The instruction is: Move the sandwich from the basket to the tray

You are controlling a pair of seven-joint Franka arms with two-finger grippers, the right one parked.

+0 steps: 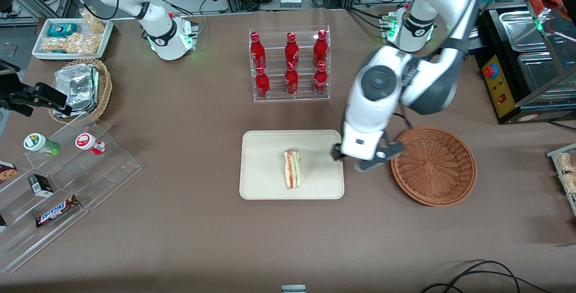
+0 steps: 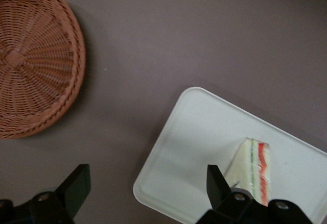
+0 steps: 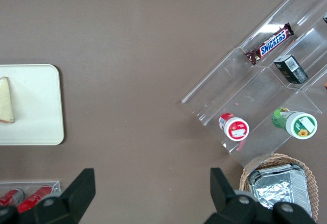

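We see a brown table (image 1: pixel 189 221) filling most of the front view. At its middle lies the cream tray (image 1: pixel 265 180), and at centre right of the frame sits the round woven basket (image 1: pixel 443 180), with nothing in it. Above the tray in the frame stands a clear rack of red bottles (image 1: pixel 290 64); at lower left, a clear stepped stand (image 1: pixel 76 180) holds snacks.

The gripper (image 1: pixel 365 159) hangs over the bare table between the tray's edge and the basket's rim, its fingers (image 2: pixel 77 185) spread wide apart and holding nothing.

The sandwich (image 1: pixel 292 169) lies on the tray, near its middle, its red and green filling showing. We find it apart from the gripper, toward the parked arm's end of the table.
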